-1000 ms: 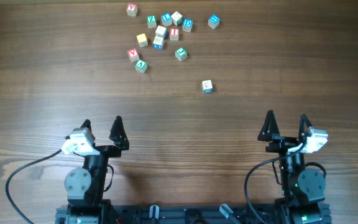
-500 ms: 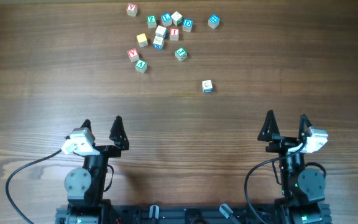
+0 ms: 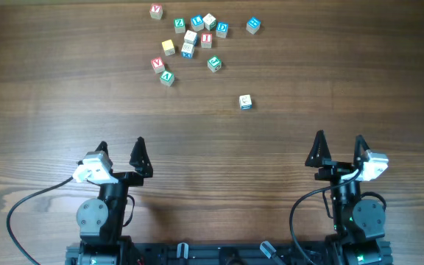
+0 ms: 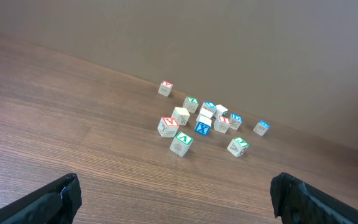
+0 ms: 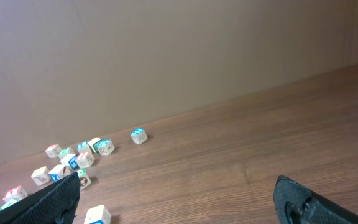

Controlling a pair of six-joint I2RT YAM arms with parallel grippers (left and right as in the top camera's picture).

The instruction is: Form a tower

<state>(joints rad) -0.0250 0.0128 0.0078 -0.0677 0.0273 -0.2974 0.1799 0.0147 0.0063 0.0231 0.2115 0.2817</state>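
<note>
Holds nothing in the left end effector (image 3: pixel 121 143): fingers spread as wide as they go, only bare table (image 3: pixel 50 110) between them in the wrist view. Holds nothing in the right end effector (image 3: pixel 338 136) either, fingers likewise far apart over bare wood. Sits low at the near edge on both sides, well apart from each other and well short of every cube. Ahead of the right end effector and somewhat to its left, meets first a lone white cube (image 3: pixel 246 102) with a blue side face, set apart from the rest. Farther out, ahead of the left end effector and off to its right, reaches the scatter of loose letter cubes: nearest, a green-faced cube (image 3: pixel 167 77) just beside a red-lettered cube (image 3: pixel 157 64), with a second green-faced cube (image 3: pixel 214 65) to their right. Beyond these, finds two white cubes with blue sides in the middle of the cluster, far ahead of both end effectors and between their lines: both on the table, one behind the other as seen from the left wrist, touched by neither arm. Just to their left, a plain yellow cube (image 3: pixel 168 47). Past it, a loose row of green, blue and white cubes, then a blue-topped cube (image 3: pixel 252 26) off to the right and a far red-lettered cube (image 3: pixel 156 11) off to the left. Ends at a plain wall (image 4: pixel 229 37) behind the table.
</note>
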